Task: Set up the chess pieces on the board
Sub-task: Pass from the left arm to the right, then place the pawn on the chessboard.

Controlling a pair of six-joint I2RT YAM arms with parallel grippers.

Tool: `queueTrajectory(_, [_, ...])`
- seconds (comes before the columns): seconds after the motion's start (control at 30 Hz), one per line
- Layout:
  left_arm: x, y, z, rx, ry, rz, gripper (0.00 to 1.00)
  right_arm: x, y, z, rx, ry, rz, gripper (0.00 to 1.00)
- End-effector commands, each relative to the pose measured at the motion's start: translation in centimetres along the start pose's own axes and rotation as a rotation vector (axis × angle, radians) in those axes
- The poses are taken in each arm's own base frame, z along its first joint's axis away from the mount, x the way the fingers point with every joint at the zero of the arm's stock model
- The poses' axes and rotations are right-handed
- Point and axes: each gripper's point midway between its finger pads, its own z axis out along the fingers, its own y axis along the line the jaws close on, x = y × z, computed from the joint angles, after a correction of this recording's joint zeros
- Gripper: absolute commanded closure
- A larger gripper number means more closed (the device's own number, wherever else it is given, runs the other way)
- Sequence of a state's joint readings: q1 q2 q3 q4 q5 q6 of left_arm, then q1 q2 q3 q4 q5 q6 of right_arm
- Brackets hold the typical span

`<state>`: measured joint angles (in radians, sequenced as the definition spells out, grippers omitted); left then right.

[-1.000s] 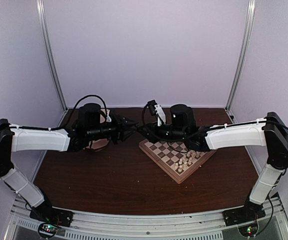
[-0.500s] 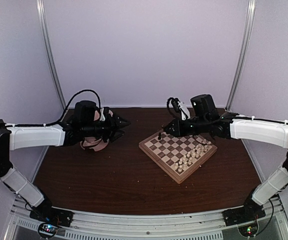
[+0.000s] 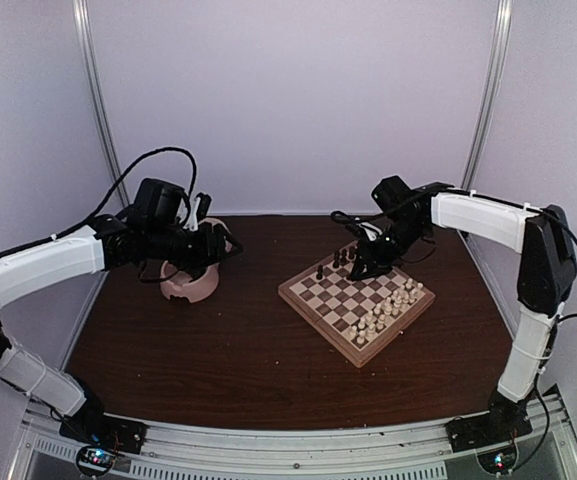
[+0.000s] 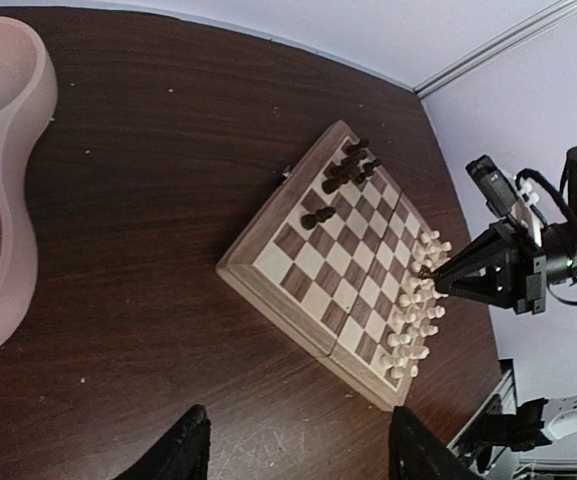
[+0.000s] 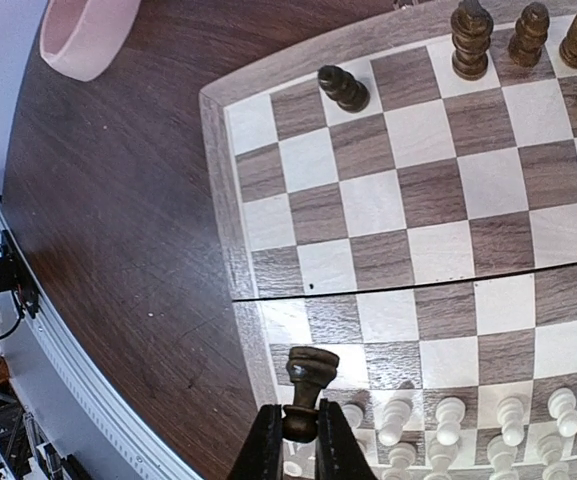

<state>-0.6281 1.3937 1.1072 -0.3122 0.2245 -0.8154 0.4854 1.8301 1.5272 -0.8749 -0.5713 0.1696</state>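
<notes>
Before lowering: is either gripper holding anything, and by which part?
The right gripper pinches a dark piece by its rounded end; the left gripper is open and empty.

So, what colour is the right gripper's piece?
Dark brown chessman; right wrist view shows it best.

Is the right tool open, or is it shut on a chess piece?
Shut on a dark chess piece: the right wrist view shows the right tool pinching its rounded end.

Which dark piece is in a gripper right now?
The dark piece pinched in the right gripper, over the cream side of the board; the other dark pieces stand at the opposite end.
</notes>
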Motion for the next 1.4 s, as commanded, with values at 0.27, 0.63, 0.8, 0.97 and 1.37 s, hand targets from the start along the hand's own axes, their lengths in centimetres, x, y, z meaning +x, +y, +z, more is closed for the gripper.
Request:
queueTrajectory(0.27, [-0.9,2.1,-2.5,-0.168,-0.021,0.151,0.39,1.1,-5.3,2.5,0.165,0.301,0.007,0.95])
queueTrajectory(0.63, [-0.6,2.6,-2.0,-0.184,-0.006,0.148,0.39,1.0,-7.0,3.7,0.219,0.339,0.018,0.90])
queueTrajectory(0.8, [-0.5,2.8,-2.2,-0.191,-0.010,0.148,0.39,0.8,-7.4,4.4,0.221,0.344,0.021,0.89])
queueTrajectory(0.97, [-0.3,3.0,-2.3,-0.198,-0.010,0.146,0.39,0.4,-7.4,4.4,0.225,0.334,0.016,0.77])
queueTrajectory(1.37, [-0.2,3.2,-2.8,-0.206,-0.019,0.158,0.39,-0.9,-6.2,1.8,0.270,0.193,-0.060,0.57])
